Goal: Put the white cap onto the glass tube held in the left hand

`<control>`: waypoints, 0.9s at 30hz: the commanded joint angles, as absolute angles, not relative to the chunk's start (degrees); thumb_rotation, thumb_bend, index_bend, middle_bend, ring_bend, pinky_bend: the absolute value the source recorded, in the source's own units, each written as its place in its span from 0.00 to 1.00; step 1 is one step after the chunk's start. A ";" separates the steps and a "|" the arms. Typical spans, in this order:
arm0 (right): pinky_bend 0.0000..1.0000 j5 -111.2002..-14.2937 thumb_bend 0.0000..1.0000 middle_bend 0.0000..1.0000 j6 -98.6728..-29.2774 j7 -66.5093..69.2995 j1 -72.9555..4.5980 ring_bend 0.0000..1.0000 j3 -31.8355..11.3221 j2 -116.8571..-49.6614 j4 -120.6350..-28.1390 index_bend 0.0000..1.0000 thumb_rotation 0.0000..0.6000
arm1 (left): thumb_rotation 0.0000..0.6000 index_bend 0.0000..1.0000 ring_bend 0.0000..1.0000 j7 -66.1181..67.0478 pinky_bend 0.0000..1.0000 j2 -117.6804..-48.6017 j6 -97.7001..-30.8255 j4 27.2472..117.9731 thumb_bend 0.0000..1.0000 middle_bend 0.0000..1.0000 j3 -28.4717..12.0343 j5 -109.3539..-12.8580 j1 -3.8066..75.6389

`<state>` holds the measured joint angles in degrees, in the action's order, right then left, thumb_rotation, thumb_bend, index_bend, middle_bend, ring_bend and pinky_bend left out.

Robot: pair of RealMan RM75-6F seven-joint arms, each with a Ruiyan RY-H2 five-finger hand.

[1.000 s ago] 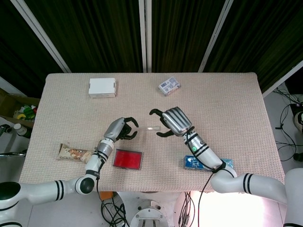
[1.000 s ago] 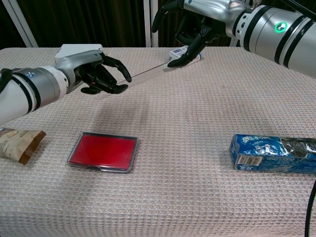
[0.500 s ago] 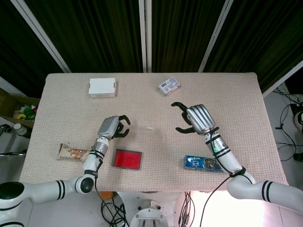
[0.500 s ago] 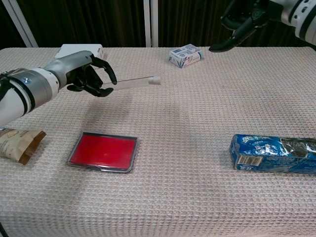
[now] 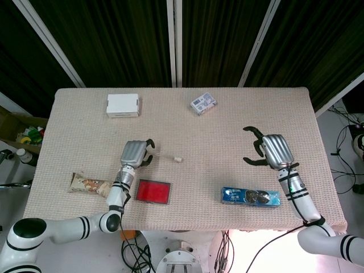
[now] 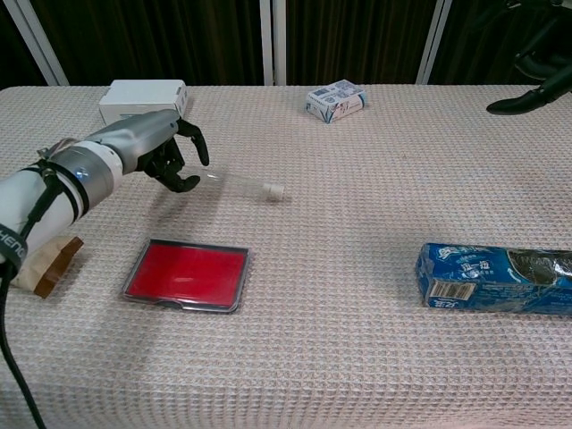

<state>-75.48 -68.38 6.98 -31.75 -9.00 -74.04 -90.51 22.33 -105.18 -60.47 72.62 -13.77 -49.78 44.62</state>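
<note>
Left hand (image 5: pixel 134 156) was letting go of the near end of the glass tube (image 6: pixel 234 184), dark fingers opening around it, and the tube lay out to the right, on the table (image 5: pixel 239 131). At its far tip sat the white cap (image 6: pixel 276 191), already on the tube. From the chest view the clear glass showed as a faint line from the fingers (image 6: pixel 175 170) to the cap; from the head view the tube was almost lost against the weave and only the cap (image 5: pixel 178 160) stood out as a small pale spot.

Right hand (image 5: pixel 269 151) hung well apart on the other side of the table, fingers spread and curved, nothing in it. The head view showed the whole hand and forearm above the blue biscuit packet (image 5: pixel 250 197); the chest view caught only dark fingertips (image 6: pixel 527 96) at the upper right edge.

Below the left hand lay the red tray (image 6: pixel 186 274), flat on the cloth. A snack bag (image 5: pixel 86 184) rested beside the left forearm, plain in the head view but only a brown corner in the chest view. At the far side stood the white box (image 5: pixel 123 105) and the small blue-and-white carton (image 6: pixel 336 99), well apart from each other.
</note>
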 commanded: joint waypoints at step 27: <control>0.07 -80.60 0.21 0.08 -86.06 13.85 -8.51 0.03 -0.31 -63.29 -87.23 0.00 1.00 | 1.00 0.24 0.17 6.23 0.18 -68.15 -97.52 89.55 0.26 0.21 4.66 -81.08 10.34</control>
